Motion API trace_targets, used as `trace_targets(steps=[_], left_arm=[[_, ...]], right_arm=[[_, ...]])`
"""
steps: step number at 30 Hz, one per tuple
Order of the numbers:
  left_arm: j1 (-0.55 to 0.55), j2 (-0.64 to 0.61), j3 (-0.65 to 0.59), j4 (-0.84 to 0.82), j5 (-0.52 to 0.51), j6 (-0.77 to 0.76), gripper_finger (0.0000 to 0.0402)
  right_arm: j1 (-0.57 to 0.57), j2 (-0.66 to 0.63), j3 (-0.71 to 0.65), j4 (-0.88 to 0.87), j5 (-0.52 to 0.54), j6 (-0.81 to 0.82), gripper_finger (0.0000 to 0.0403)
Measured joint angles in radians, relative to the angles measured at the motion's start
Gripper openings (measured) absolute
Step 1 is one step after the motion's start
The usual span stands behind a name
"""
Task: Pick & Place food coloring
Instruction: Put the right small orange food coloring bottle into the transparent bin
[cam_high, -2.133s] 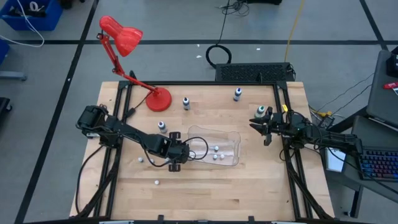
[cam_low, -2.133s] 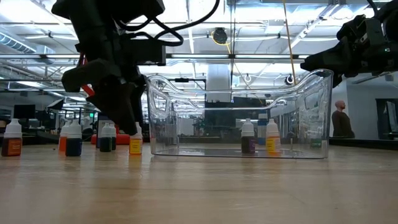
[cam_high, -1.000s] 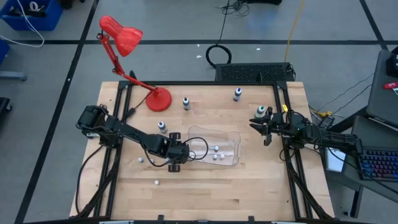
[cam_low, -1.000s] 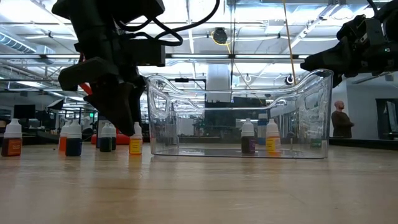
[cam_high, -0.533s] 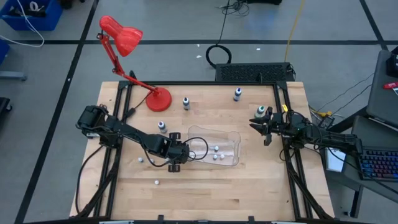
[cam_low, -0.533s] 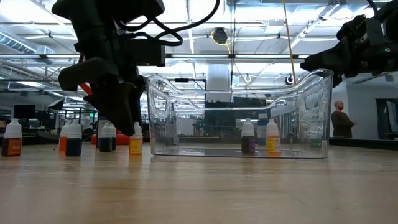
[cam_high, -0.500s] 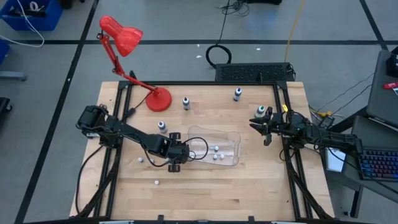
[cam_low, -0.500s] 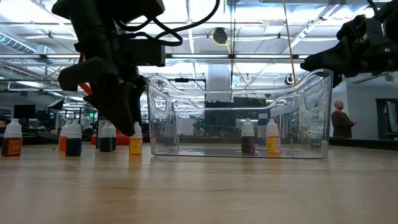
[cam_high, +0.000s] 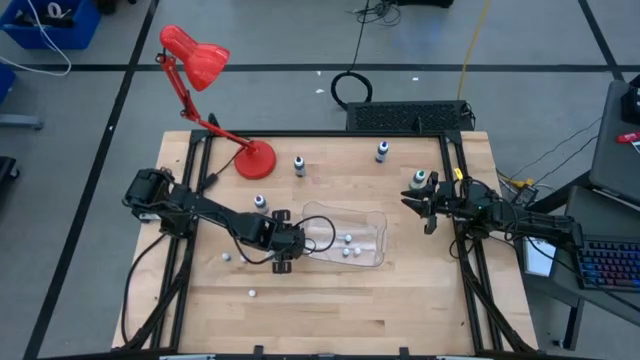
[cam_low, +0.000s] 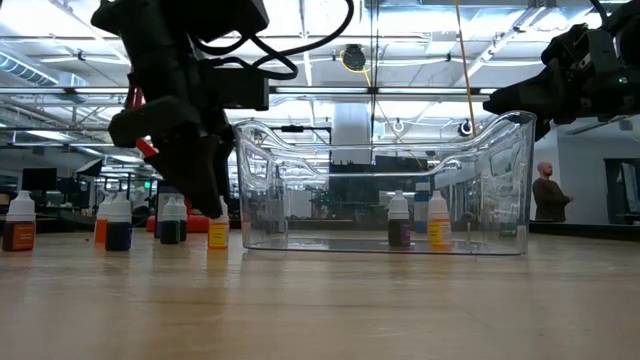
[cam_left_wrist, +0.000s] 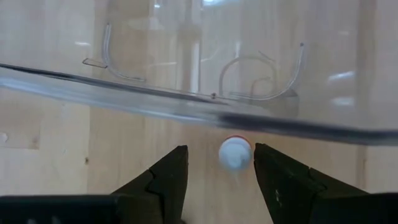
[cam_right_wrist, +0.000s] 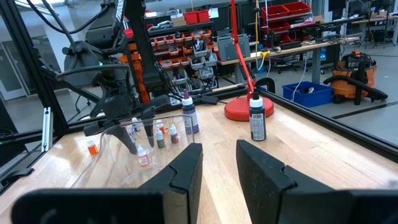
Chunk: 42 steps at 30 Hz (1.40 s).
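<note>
Left fingers (cam_left_wrist: 217, 171) astride bottle (cam_left_wrist: 235, 153) beside bin (cam_high: 345, 236)

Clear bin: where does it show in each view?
High: clear bin mid-table.
Low: centre of the picture, wide.
Left wrist: its wall runs across the picture.
Right wrist: across the table, small bottles seen through it.
Landmark: red lamp base, in the high and right wrist views.

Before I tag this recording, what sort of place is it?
Most likely a robotics lab or workshop: a wooden table framed by dark rails stands on a taped floor, shelves of red parts bins line the room, and a keyboard sits at a side desk.
</note>
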Motion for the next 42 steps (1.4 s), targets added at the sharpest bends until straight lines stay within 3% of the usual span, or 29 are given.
trace_targets(steps=[42], left_arm=[[-0.004,0.000,0.000,0.002,0.035,-0.004,0.0186]], right_arm=[[0.000,0.000,0.000,0.000,0.000,0.000,0.0089]])
